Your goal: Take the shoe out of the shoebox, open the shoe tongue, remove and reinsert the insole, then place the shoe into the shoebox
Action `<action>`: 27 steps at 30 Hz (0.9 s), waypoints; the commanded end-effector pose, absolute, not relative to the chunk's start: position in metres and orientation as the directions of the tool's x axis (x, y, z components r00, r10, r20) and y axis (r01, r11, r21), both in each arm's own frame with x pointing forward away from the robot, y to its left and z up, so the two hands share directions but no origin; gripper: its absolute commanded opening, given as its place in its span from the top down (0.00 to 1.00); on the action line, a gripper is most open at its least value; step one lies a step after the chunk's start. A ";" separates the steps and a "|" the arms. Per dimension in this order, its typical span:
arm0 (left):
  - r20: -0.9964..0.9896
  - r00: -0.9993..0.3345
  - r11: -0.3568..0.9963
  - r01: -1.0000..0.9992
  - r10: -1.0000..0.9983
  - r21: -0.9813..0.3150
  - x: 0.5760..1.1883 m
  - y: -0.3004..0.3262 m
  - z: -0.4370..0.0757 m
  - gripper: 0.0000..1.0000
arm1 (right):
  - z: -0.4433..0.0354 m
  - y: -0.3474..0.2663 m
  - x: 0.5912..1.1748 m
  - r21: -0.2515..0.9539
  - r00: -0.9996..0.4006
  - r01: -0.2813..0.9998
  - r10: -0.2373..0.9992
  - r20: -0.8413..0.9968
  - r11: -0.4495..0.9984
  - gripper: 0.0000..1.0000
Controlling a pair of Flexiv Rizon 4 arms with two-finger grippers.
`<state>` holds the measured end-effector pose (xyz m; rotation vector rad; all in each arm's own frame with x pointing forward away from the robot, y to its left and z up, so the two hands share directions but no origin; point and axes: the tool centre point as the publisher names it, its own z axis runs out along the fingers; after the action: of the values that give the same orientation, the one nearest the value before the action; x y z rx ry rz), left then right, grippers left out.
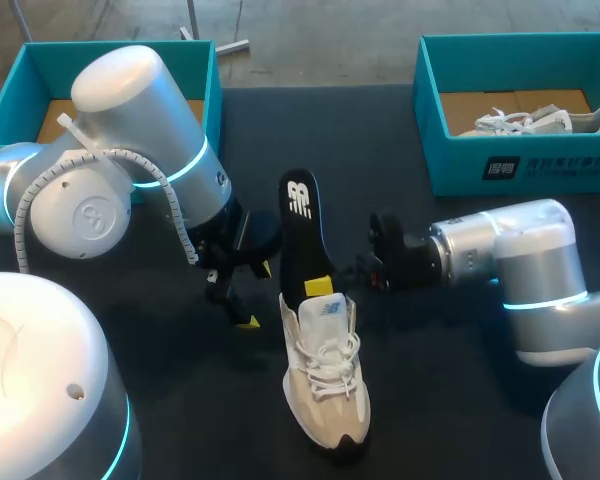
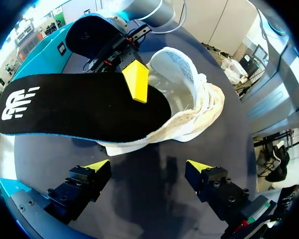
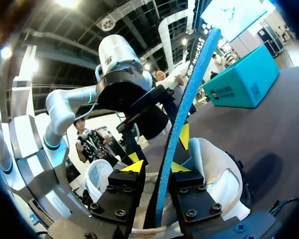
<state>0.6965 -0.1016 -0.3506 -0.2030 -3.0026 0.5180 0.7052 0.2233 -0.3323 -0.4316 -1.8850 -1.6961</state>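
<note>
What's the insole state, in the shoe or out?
Mostly out: the insole sticks up out of the shoe, only one end at the opening, and the right hand is part open around its edge.

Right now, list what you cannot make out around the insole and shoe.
Head view: lower end of the insole, sunk into the shoe.
Left wrist view: far finger of the right claw, under the insole.
Head view: inside of the left shoebox, mostly covered by my left arm.

Dark table [image 1: 460, 330]: beige shoe [image 1: 325, 385] upright mid-table; teal left shoebox [image 1: 45, 70], right shoebox [image 1: 540, 165] at far corners.
</note>
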 end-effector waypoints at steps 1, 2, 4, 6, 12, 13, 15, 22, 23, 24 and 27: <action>0.063 -0.988 0.934 0.115 0.145 -0.337 0.696 -0.102 -0.351 0.00 | -0.328 0.224 0.710 0.799 -0.791 0.578 -0.129 0.599 0.164 0.72; 0.063 -0.988 0.934 0.115 0.145 -0.337 0.696 -0.102 -0.351 0.00 | -0.328 0.224 0.711 0.800 -0.791 0.577 -0.130 0.598 0.166 0.72; 0.063 -0.988 0.934 0.115 0.145 -0.337 0.696 -0.102 -0.351 0.00 | -0.327 0.225 0.714 0.799 -0.790 0.576 -0.130 0.598 0.173 0.71; 0.063 -0.988 0.934 0.115 0.145 -0.337 0.696 -0.102 -0.351 0.00 | -0.325 0.225 0.717 0.798 -0.790 0.575 -0.129 0.599 0.181 0.72; 0.063 -0.988 0.934 0.115 0.145 -0.337 0.696 -0.102 -0.351 0.00 | -0.322 0.226 0.723 0.785 -0.783 0.584 -0.111 0.612 0.206 0.73; 0.063 -0.988 0.934 0.115 0.145 -0.337 0.696 -0.102 -0.351 0.00 | -0.322 0.226 0.724 0.781 -0.781 0.588 -0.103 0.616 0.212 0.73; 0.063 -0.988 0.934 0.115 0.145 -0.337 0.696 -0.102 -0.351 0.00 | -0.322 0.225 0.725 0.774 -0.777 0.595 -0.088 0.623 0.219 0.73; 0.063 -0.988 0.934 0.115 0.145 -0.337 0.696 -0.102 -0.351 0.00 | -0.323 0.222 0.723 0.751 -0.762 0.615 -0.064 0.644 0.242 0.73; 0.063 -0.988 0.934 0.115 0.145 -0.337 0.696 -0.102 -0.351 0.00 | -0.323 0.221 0.721 0.748 -0.760 0.617 -0.062 0.647 0.245 0.74; 0.063 -0.988 0.934 0.115 0.145 -0.337 0.696 -0.102 -0.351 0.00 | -0.323 0.221 0.720 0.745 -0.758 0.619 -0.060 0.650 0.250 0.74; 0.063 -0.988 0.934 0.115 0.145 -0.337 0.696 -0.102 -0.351 0.00 | -0.322 0.219 0.717 0.738 -0.754 0.621 -0.054 0.654 0.263 0.75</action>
<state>0.6965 -0.1016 -0.3506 -0.2030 -3.0026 0.5181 0.7195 0.2202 -0.3258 -0.5052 -1.9555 -1.5456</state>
